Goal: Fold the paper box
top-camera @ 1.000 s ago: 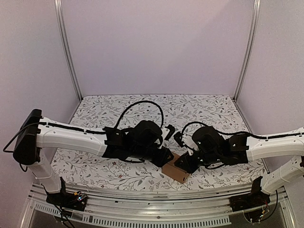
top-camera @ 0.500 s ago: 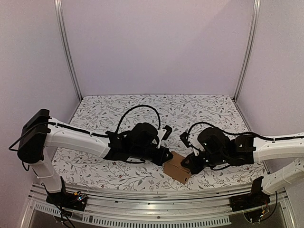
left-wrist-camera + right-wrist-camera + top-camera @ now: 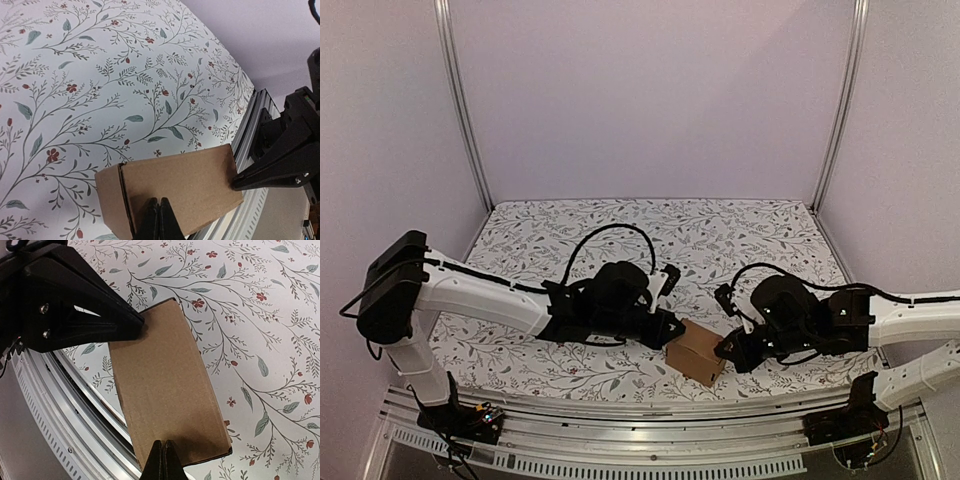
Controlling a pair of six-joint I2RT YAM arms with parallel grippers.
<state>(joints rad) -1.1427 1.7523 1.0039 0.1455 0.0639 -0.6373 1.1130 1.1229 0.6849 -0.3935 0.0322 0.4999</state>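
Observation:
The paper box is a closed brown cardboard box lying on the floral table near the front edge. It fills the lower part of the left wrist view and the middle of the right wrist view. My left gripper is shut, its tips pressed on the box's top at the left end. My right gripper is shut, its tips resting on the box's top at the right end. Neither gripper holds anything.
The aluminium front rail runs just below the box. It shows in the right wrist view close under the box's edge. The floral tablecloth stretches back to the lilac walls.
The right arm has drawn back to the right, its gripper now at the box's right end. The left gripper has settled lower on the box's left end. The box lies slightly flatter.

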